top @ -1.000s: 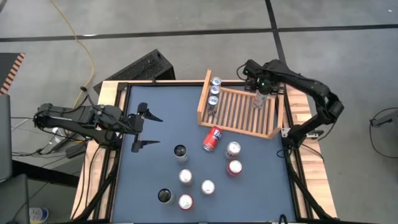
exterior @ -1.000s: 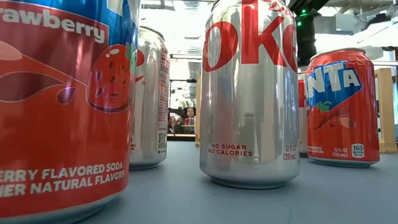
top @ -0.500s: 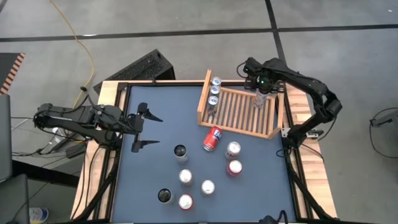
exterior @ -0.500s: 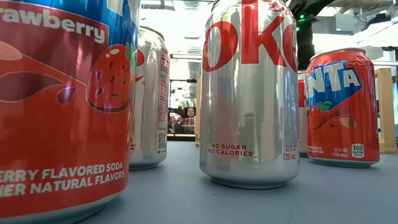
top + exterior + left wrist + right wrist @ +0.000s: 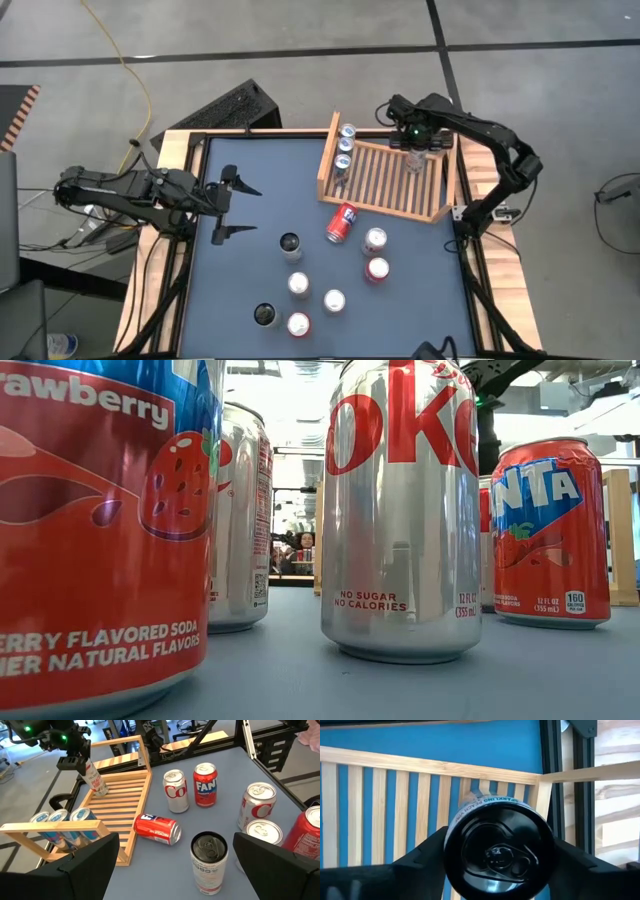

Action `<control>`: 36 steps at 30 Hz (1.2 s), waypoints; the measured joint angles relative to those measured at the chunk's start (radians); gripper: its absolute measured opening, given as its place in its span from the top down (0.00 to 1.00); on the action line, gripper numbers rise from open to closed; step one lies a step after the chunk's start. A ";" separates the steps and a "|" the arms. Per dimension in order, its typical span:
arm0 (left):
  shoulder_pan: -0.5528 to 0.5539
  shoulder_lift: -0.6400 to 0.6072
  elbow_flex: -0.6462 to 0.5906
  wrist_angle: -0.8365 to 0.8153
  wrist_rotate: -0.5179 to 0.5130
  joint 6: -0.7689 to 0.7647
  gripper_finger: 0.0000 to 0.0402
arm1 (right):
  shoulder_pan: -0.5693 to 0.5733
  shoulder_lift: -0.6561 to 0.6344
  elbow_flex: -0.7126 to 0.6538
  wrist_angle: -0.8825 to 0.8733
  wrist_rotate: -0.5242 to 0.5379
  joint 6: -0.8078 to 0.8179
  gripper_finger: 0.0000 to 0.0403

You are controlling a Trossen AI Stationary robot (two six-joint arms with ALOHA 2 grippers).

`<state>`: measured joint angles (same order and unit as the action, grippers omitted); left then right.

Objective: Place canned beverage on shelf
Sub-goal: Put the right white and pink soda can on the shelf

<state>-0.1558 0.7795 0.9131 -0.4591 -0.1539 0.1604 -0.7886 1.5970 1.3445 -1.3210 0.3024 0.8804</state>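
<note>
Right gripper held a can by its round sides, tilted over the shelf near its far corner. Smooth metal seemed slippery and easily dented, so gripping at mid-height looked safest.

Shelf: light unfinished wood, slatted, matt. Desk: smooth matt blue top with pale wooden edging. Diet Coke can: glossy silver metal with red print. Fanta can: glossy printed metal. Right end effector: matt black plastic, as are the arms
</note>
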 joint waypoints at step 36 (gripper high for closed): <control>0.000 0.000 0.000 -0.020 -0.018 -0.087 0.05 | -0.204 -0.205 -0.113 0.200 -0.264 -0.620 0.49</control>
<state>-0.1555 0.7795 0.9131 -0.4796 -0.1722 0.0734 -0.9926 1.3922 1.2320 -1.1212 0.0386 0.2607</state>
